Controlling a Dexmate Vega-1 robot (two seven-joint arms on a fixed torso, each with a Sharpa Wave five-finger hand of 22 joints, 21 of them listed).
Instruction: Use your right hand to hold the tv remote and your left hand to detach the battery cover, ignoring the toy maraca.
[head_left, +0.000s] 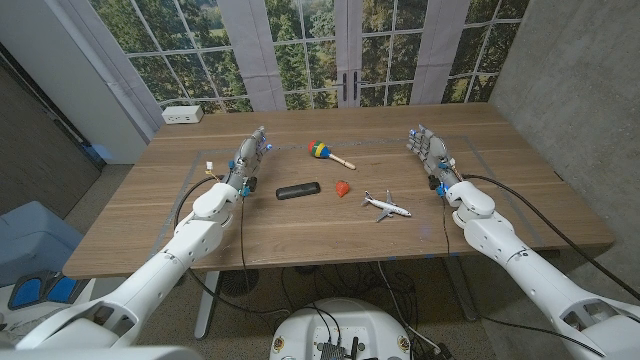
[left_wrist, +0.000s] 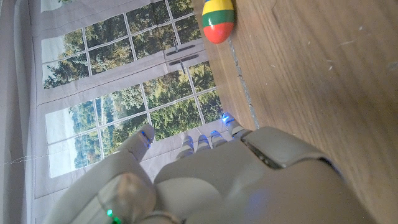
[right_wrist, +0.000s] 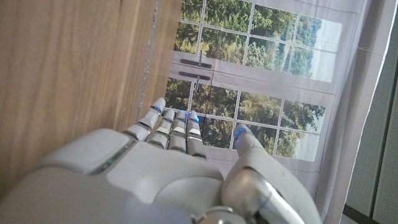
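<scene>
Black remote (head_left: 298, 190), one maraca (head_left: 328, 153), one plane (head_left: 386, 206)

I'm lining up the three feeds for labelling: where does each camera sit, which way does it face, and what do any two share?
Head view: fixed on the robot's head, looking down the wooden table at the tv remote, toy maraca, toy plane; both arms, left hand and right hand show.
Left wrist view: along the left hand's back, toward the window wall.
Right wrist view: along the right hand's back, toward the same wall.
Shared: the maraca appears in the head and left wrist views.
</scene>
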